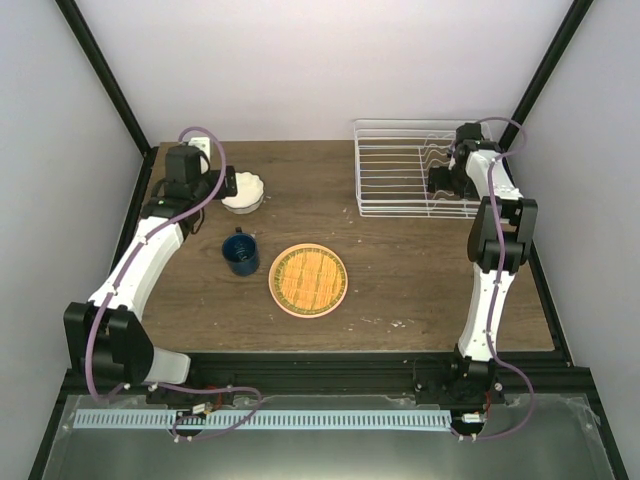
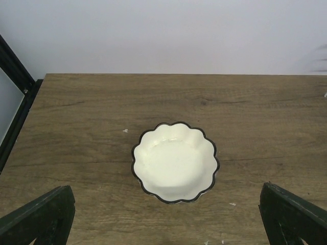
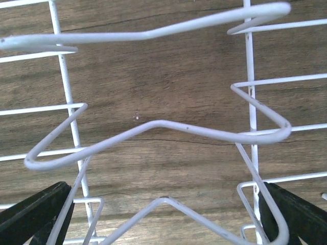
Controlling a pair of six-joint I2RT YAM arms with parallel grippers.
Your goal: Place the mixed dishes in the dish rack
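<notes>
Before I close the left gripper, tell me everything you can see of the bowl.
The bowl is small, white and glossy, like glazed ceramic, with a scalloped rim edged by a thin dark line. It is empty and sits upright on the wooden table at its far left, apart from the mug. Only the table touches it: the left gripper is open, its fingers spread wide and clear of the rim.

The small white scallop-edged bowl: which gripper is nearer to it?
Left. The left gripper is open well above the bowl; the right gripper is far away, over the white wire dish rack.
</notes>
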